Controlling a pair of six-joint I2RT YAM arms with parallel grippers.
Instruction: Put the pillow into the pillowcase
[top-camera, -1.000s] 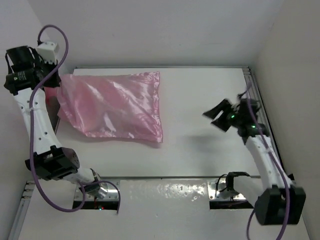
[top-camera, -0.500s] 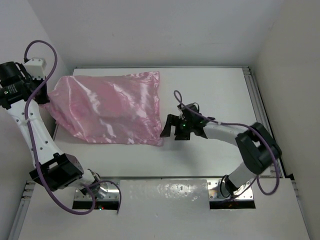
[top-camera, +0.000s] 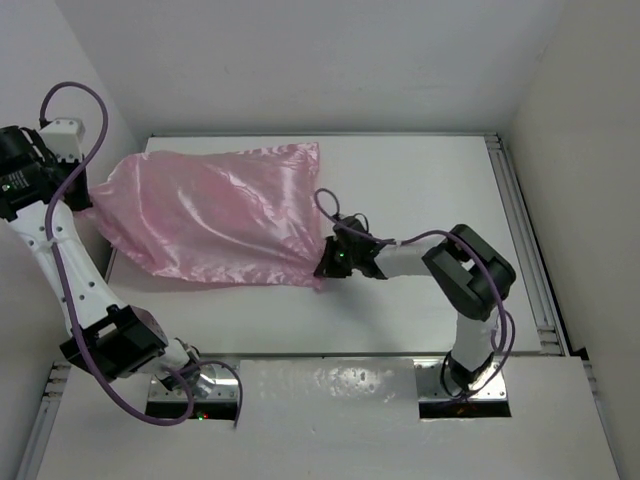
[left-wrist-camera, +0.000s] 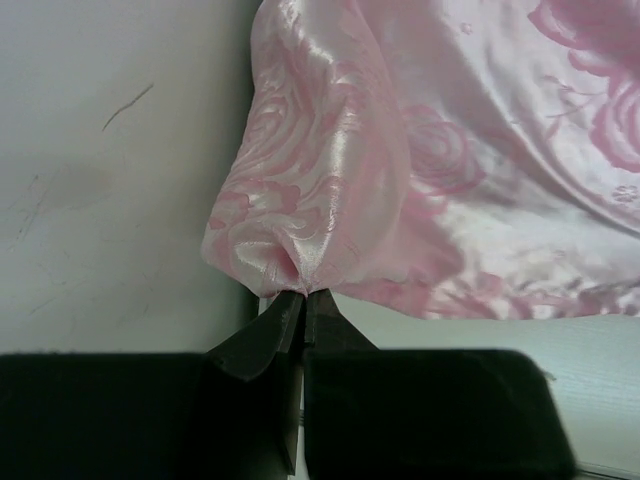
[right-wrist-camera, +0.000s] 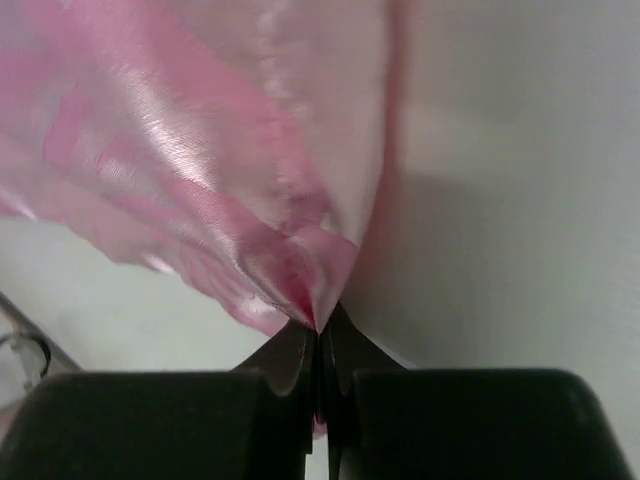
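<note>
The pink satin pillowcase (top-camera: 220, 215) lies spread over the left half of the white table, puffed in the middle. No pillow shows in any view. My left gripper (top-camera: 92, 207) is shut on the pillowcase's left end, raised beside the left wall. In the left wrist view its tips (left-wrist-camera: 303, 300) pinch a gathered fold of the rose-patterned pillowcase (left-wrist-camera: 420, 170). My right gripper (top-camera: 325, 265) is shut on the near right corner, low at the table. Seen from the right wrist, its tips (right-wrist-camera: 320, 325) clamp the pointed corner of the pillowcase (right-wrist-camera: 200, 150).
White walls close in the table at the back and on both sides. A metal rail (top-camera: 520, 230) runs along the right edge. My right arm's elbow (top-camera: 470, 270) is folded over the table's right half. Mounting plates (top-camera: 330, 385) line the near edge.
My right arm swung from the right side across to the pillowcase's near right corner and shut on it. My left gripper pulled the left end further left, stretching the cloth.
</note>
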